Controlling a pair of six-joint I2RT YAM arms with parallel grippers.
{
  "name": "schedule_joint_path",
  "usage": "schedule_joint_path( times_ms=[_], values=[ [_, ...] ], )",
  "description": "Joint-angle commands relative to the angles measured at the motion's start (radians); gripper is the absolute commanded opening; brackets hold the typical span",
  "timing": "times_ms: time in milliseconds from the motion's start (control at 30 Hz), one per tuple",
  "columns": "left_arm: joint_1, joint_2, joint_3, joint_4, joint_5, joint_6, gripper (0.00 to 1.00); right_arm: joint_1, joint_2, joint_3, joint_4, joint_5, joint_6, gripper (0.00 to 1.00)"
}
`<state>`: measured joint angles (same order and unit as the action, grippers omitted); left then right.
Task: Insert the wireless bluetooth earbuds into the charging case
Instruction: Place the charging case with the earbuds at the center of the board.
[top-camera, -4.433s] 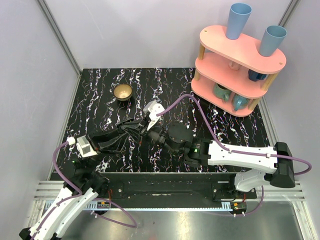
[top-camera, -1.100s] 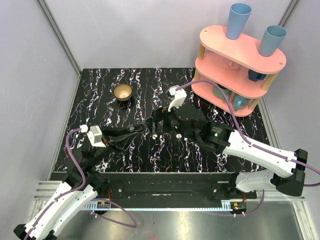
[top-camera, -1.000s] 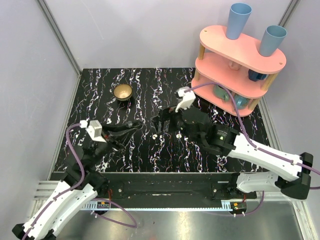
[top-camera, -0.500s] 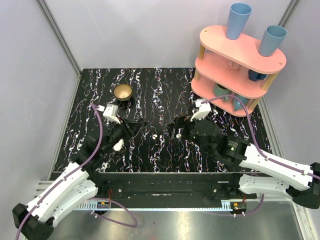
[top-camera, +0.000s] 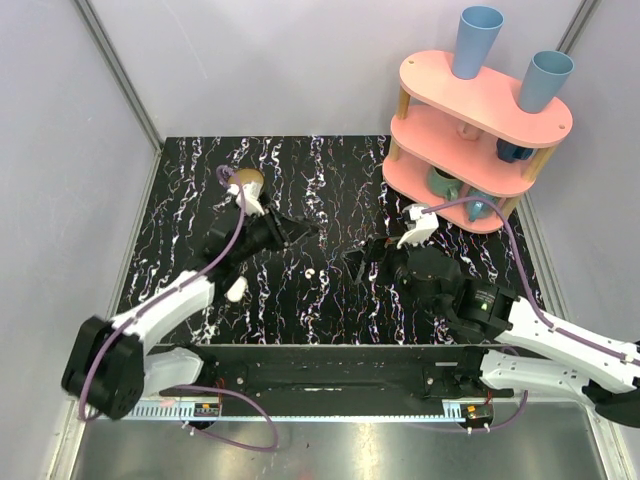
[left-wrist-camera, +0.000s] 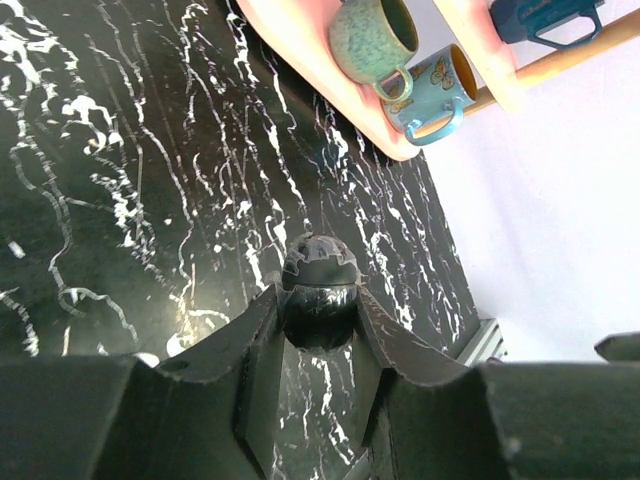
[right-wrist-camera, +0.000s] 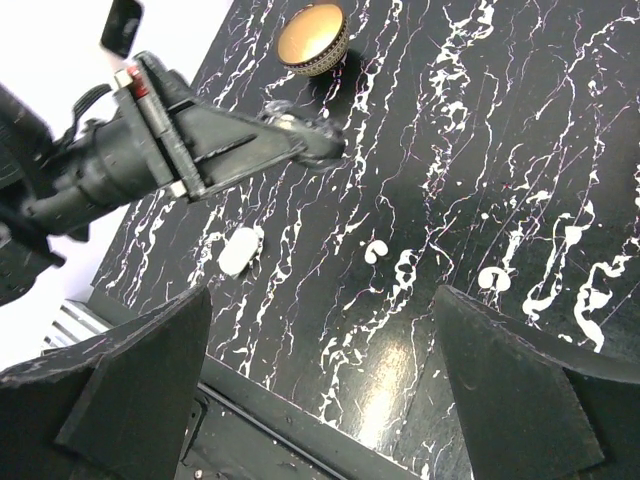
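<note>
Top view, read left to right. I am seeing the charging case lying on the black marbled table, just beside the left arm's forearm and apart from both grippers. Behind it the brass bowl is sitting half hidden by the left wrist's camera.

The left gripper is hanging over the middle of the table. Its fingers are pinching a small dark rounded object at their tips; I cannot tell what that object is.

Just right of it, one earbud is lying on the bare table, near the case but not touching it. A second earbud is showing in the right wrist view only, lying further right and well apart from the case. Both are lying outside the case.

The right gripper is hovering above that patch of table with its fingers spread wide, holding nothing.

At far right the pink shelf is standing, carrying two blue cups on top and mugs lower down.
</note>
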<state>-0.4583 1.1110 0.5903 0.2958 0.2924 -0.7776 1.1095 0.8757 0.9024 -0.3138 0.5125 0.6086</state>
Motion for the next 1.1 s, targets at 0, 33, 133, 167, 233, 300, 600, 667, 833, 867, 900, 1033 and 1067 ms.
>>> schedule_joint_path(
  times_ms=[0, 33, 133, 167, 233, 300, 600, 667, 833, 867, 900, 1033, 1067],
  values=[
    [0.004, 0.128, 0.1, 0.221, 0.091, -0.08, 0.0, -0.011, -0.026, -0.003, -0.016, 0.006, 0.002, 1.0],
    [0.004, 0.175, 0.105, 0.256, 0.088, -0.09, 0.0, -0.011, -0.029, -0.003, -0.021, 0.006, 0.0, 1.0],
    [0.003, 0.275, 0.16, 0.267, 0.096, -0.12, 0.0, -0.013, -0.047, -0.013, -0.036, 0.015, 0.006, 1.0],
    [0.003, 0.297, 0.161, 0.285, 0.097, -0.129, 0.0, -0.013, -0.059, -0.017, -0.042, 0.021, 0.01, 1.0],
    [0.003, 0.355, 0.157, 0.356, 0.09, -0.179, 0.0, -0.014, -0.072, -0.022, -0.047, 0.027, 0.011, 1.0],
    [0.001, 0.392, 0.141, 0.416, 0.083, -0.222, 0.0, -0.014, -0.087, -0.026, -0.054, 0.041, 0.013, 1.0],
    [-0.013, 0.617, 0.16, 0.617, 0.056, -0.305, 0.0, -0.014, -0.119, -0.02, -0.085, 0.067, 0.011, 1.0],
    [-0.02, 0.642, 0.151, 0.681, 0.027, -0.311, 0.03, -0.014, -0.124, -0.02, -0.087, 0.069, 0.016, 1.0],
    [-0.028, 0.734, 0.178, 0.7, -0.007, -0.344, 0.0, -0.014, -0.135, -0.028, -0.09, 0.075, 0.016, 1.0],
    [-0.029, 0.75, 0.184, 0.706, -0.006, -0.365, 0.0, -0.016, -0.135, -0.03, -0.09, 0.075, 0.016, 1.0],
    [-0.029, 0.782, 0.19, 0.729, -0.003, -0.377, 0.0, -0.014, -0.135, -0.03, -0.09, 0.073, 0.013, 1.0],
    [-0.031, 0.843, 0.197, 0.772, -0.01, -0.437, 0.0, -0.016, -0.139, -0.031, -0.1, 0.07, 0.014, 1.0],
    [-0.031, 0.865, 0.198, 0.779, -0.007, -0.463, 0.0, -0.014, -0.141, -0.031, -0.1, 0.07, 0.014, 1.0]
  ],
)
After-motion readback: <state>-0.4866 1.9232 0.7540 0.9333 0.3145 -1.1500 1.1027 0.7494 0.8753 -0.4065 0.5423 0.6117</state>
